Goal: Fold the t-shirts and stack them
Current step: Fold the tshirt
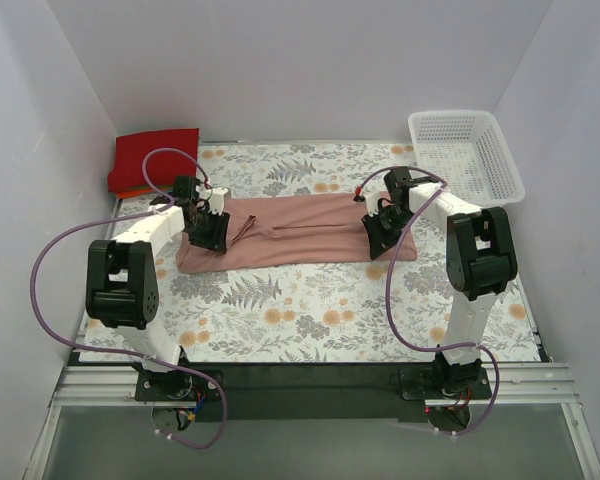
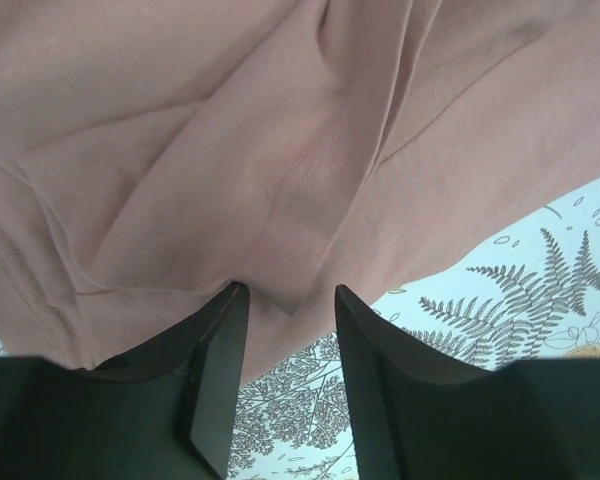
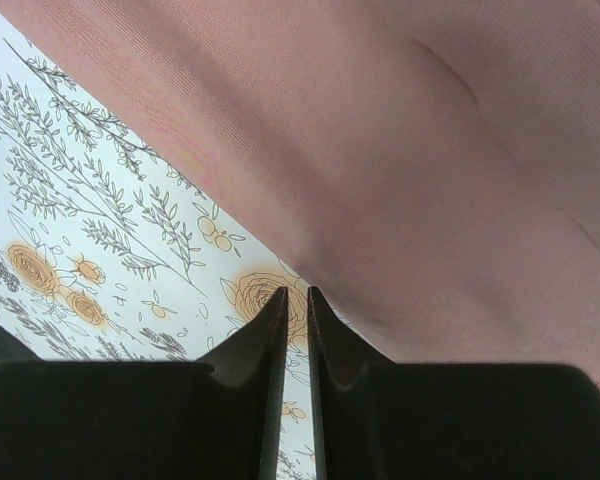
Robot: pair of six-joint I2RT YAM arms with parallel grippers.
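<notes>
At each end the pink shirt [image 1: 300,232] is covered; it lies creased, my left gripper [image 2: 288,292] spread, right gripper [image 3: 295,292] seemingly pinched shut.

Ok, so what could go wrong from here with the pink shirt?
The right gripper has its jaws shut over the floral tablecloth, just off the edge of the pink t-shirt, so a lift may miss that end. The left gripper has open jaws facing bunched layers and may catch only some, spoiling the fold.
</notes>
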